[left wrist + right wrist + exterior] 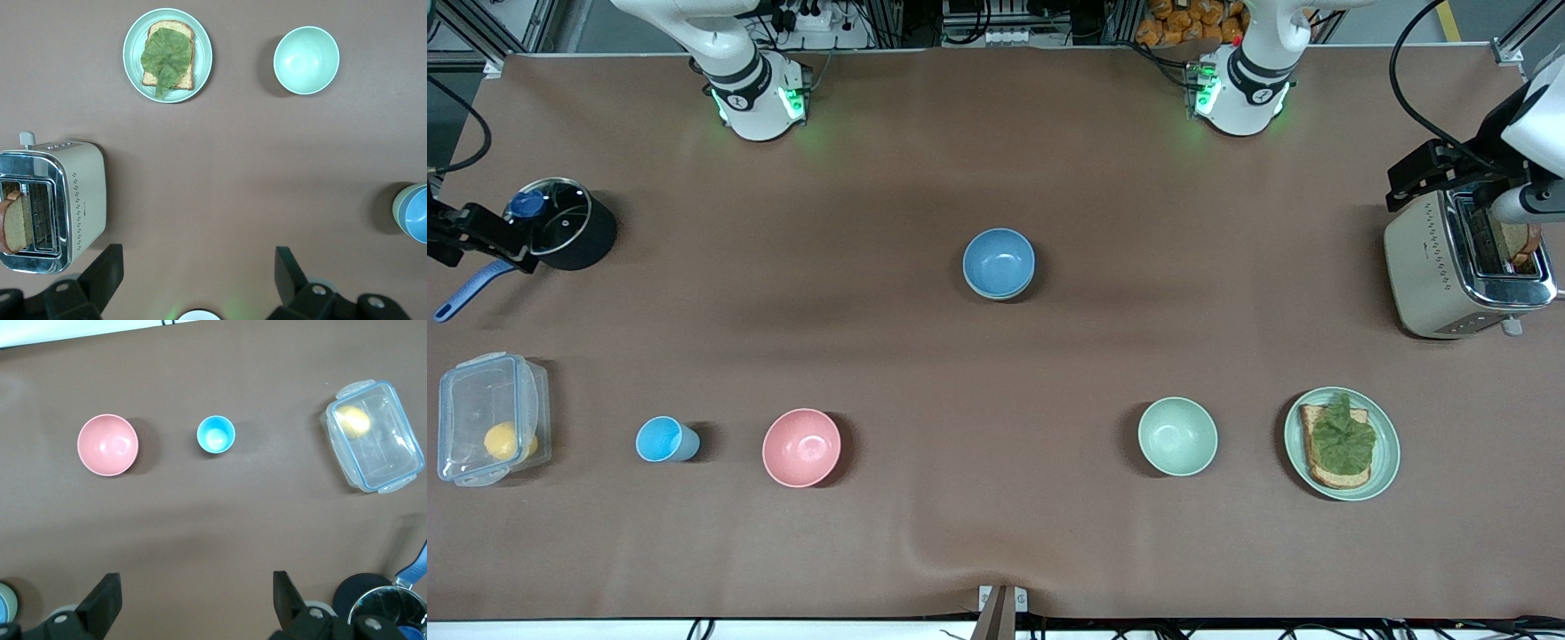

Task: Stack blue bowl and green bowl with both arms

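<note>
Already your blue bowl (999, 260) sits nested in the green bowl (1005, 292) mid-table. Both grippers hang wide open, holding nothing: left (197, 283) over the toaster (1458, 267) end, right (197, 603) over the pot (565, 222) end. Reach in again and you risk knocking the stack apart.

The blue bowl (999, 259) sits nested in the green bowl (400, 208)

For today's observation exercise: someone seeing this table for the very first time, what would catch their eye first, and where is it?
Mid-table, the round matte blue bowl already sits nested in the sage green bowl, whose rim peeks out beneath it. Nearer the front camera, a round pink bowl and a pale mint bowl stand apart. Both grippers are open: the left gripper by the cream toaster, the right gripper by the black lidded pot.
</note>
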Robot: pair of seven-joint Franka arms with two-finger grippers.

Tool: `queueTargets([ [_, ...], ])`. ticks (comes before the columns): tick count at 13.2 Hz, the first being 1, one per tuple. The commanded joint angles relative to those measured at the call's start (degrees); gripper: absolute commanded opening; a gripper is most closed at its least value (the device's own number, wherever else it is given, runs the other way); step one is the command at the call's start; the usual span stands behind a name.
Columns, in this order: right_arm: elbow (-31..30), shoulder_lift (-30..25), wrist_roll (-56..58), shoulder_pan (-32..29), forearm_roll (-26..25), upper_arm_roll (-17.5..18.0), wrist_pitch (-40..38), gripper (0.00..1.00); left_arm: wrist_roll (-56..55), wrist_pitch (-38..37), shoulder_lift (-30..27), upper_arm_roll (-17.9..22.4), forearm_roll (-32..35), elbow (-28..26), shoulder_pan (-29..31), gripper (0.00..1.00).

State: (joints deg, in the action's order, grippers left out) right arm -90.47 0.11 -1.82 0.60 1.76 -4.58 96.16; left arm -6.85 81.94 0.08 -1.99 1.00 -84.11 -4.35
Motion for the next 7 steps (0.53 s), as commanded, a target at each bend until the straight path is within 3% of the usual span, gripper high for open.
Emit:
queueTargets([
  [1, -1.3, -1.7, 1.2, -2.0, -1.1, 2.3, 0.3, 1.00, 0.1, -0.7, -0.4, 0.1, 1.4, 0.0, -0.5, 1.00],
  [7, -0.9, -1.4, 1.3, -1.5, -1.1, 2.4, -0.1, 1.00, 0.2, -1.0, -0.6, 0.1, 1.2, 0.0, -0.3, 1.00],
])
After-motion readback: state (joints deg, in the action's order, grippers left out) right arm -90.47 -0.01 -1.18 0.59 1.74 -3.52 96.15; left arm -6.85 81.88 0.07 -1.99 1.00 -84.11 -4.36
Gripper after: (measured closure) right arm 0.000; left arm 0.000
